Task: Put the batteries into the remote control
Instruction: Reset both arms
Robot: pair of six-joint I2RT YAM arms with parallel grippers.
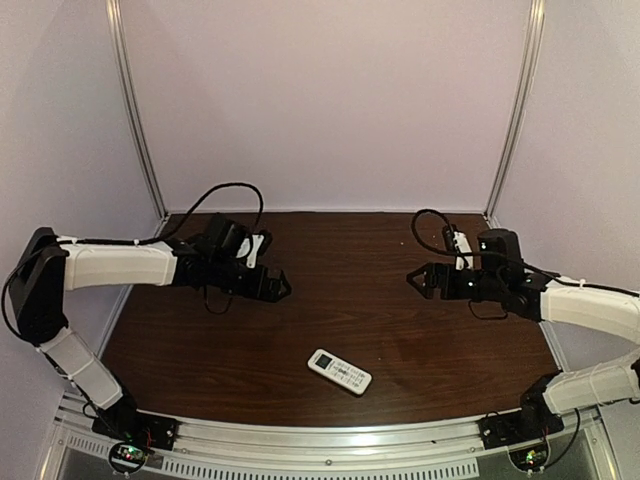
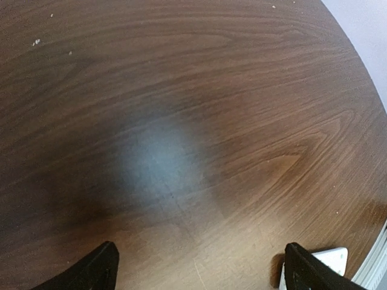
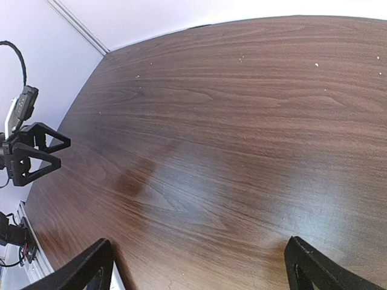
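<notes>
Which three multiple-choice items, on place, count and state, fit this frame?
1. Where is the remote control? A) near the table's front edge B) by the back wall C) held in fingers
2. How many batteries show? A) two B) one C) none
3. The left arm's fingers are: A) open, empty B) shut on the remote C) shut, empty
Answers: 1 A, the top view shows it there; 2 C, no view shows any; 3 A, the left wrist view shows them wide apart.
</notes>
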